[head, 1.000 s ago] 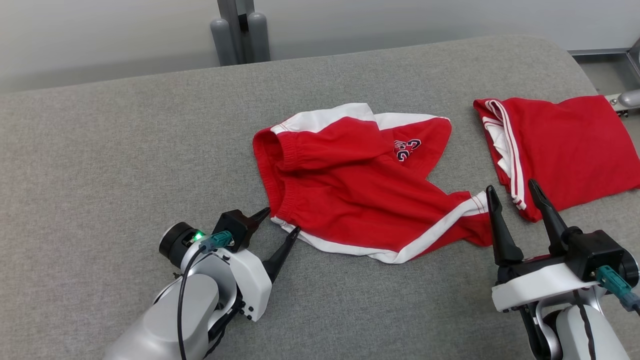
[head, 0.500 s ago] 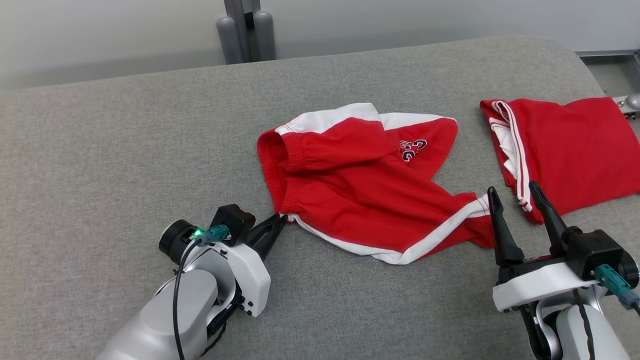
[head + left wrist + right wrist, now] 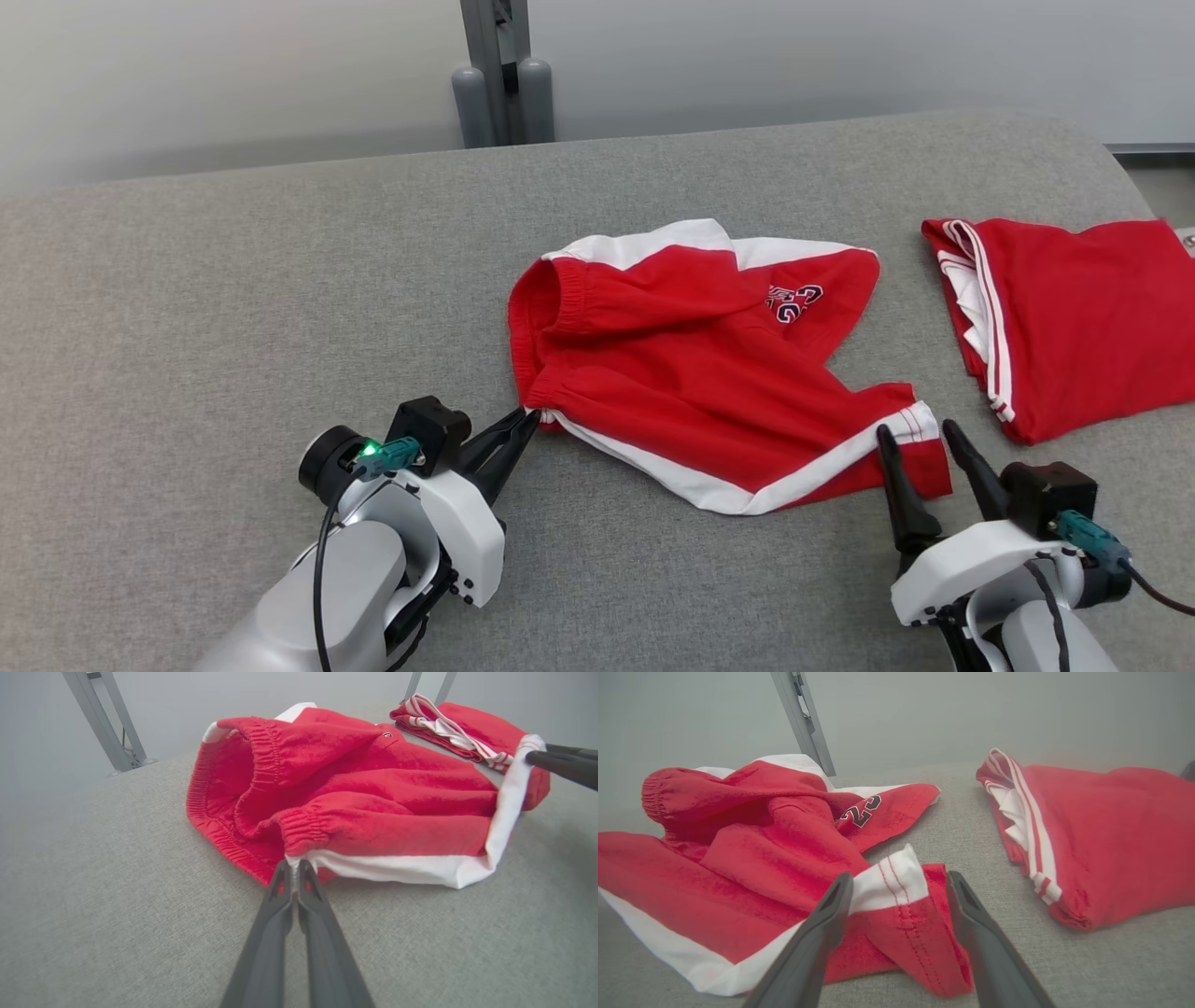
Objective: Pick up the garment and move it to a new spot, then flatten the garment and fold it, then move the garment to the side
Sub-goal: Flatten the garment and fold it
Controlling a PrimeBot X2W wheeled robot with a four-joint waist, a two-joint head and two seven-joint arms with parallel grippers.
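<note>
The garment [image 3: 691,373], red shorts with white trim and a number print, lies crumpled mid-table. My left gripper [image 3: 532,417] is shut on the white corner at its waistband end; the left wrist view shows the left gripper [image 3: 293,865] pinching that corner of the garment [image 3: 373,788]. At the lower right, my right gripper [image 3: 916,431] is open at the striped hem corner. In the right wrist view the right gripper [image 3: 900,877] has a finger on each side of that hem of the garment [image 3: 775,858].
A second red garment [image 3: 1074,308], folded, lies at the table's right end, close to my right gripper. The grey fabric table [image 3: 233,308] stretches wide to the left. A grey metal post [image 3: 499,75] stands behind the far edge.
My left gripper went from open to shut on the waistband corner. My right gripper shifted left so it straddles the hem corner. The head camera also moved, shifting the whole picture.
</note>
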